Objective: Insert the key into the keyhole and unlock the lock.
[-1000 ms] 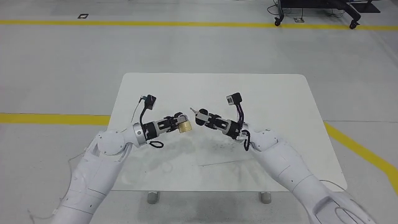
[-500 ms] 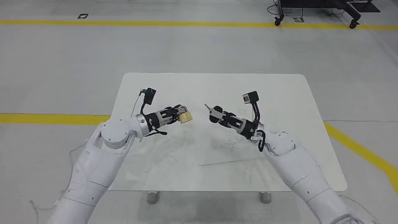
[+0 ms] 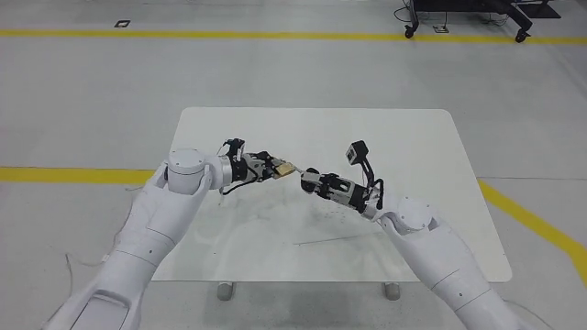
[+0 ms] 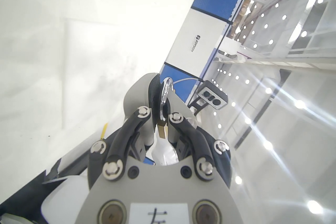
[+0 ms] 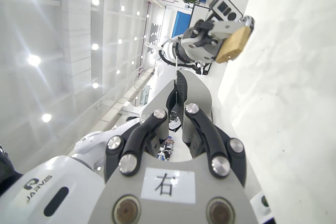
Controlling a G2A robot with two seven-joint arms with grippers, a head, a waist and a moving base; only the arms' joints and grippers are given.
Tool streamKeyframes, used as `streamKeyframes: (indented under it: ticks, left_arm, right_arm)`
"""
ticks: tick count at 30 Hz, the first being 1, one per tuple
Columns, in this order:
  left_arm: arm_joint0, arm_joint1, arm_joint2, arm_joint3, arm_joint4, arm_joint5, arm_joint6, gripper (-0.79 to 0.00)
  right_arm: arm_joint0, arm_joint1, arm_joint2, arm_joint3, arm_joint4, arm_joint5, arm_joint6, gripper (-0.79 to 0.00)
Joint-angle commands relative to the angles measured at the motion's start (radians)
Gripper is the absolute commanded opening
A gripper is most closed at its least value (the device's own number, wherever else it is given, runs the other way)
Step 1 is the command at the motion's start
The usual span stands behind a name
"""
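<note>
Both things are in hand and off the counter [image 3: 413,137], so the pick-ups are done. My left tool [image 4: 163,107] is closed on the lock [image 5: 234,43], gripping its shackle, with one end face of the brass body turned towards the other arm. My right tool [image 5: 178,83] is pinched tight on the key [image 5: 176,66], whose thin blade juts out past the fingertips towards the lock.

Over the middle of the counter the two tools sit near each other, key tip close to the lock. In the right wrist view the blade looks short of the brass face and off to one side of it, so I judge the key is not in. Lining up, inserting and turning are all left.

I cannot make out the keyhole itself. The key shows edge-on, so its teeth and bow are hidden between the fingers. In the left wrist view the lock is mostly covered by the fingers, with a sliver of brass and the shackle [image 4: 166,88] showing. From above I cannot tell whether tip and lock touch.
</note>
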Motion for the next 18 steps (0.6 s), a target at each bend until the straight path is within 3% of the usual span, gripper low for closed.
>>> streamKeyframes:
  ticks: [1,4,14,18]
  left_arm:
    - [-0.027,-0.012,0.009,0.069,-0.055,-0.011,-0.043,-0.785]
    - [-0.048,-0.023,-0.005,0.125,-0.126,-0.065,-0.053,-0.785]
    - [-0.038,-0.023,-0.008,0.116,-0.134,-0.07,-0.042,-0.785]
    - [-0.009,-0.017,-0.029,0.077,-0.134,-0.1,-0.012,-0.785]
  right_arm:
    - [-0.029,0.007,0.013,-0.048,-0.02,0.074,-0.013,-0.785]
    - [-0.067,0.014,0.029,-0.117,-0.043,0.15,-0.039,-0.785]
    - [-0.067,0.014,0.029,-0.117,-0.043,0.15,-0.039,-0.785]
    - [-0.056,0.004,-0.005,-0.108,-0.065,0.211,-0.115,-0.785]
